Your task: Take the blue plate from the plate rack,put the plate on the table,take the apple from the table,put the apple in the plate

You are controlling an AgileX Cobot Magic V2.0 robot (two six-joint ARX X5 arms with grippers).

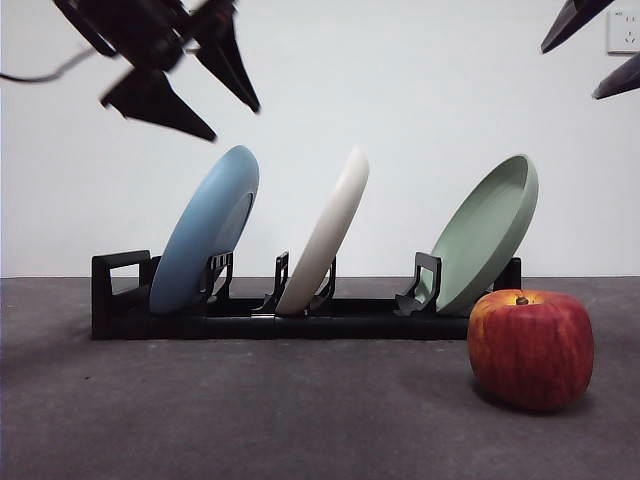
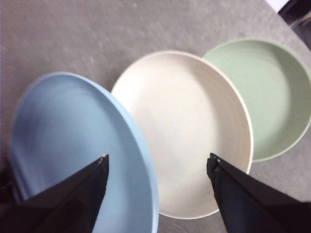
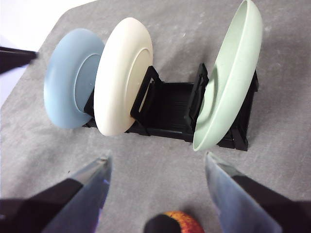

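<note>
The blue plate leans in the leftmost slot of the black plate rack. It also shows in the left wrist view and the right wrist view. My left gripper hangs open just above the plate's top rim, touching nothing; its jaws straddle that rim. The red apple sits on the grey table in front of the rack's right end. My right gripper is open and empty, high above the apple; it shows as black tips at the front view's top right.
A cream-white plate leans in the rack's middle slot and a sage-green plate in the right slot. The rack has a loop handle at its left end. A white wall stands behind.
</note>
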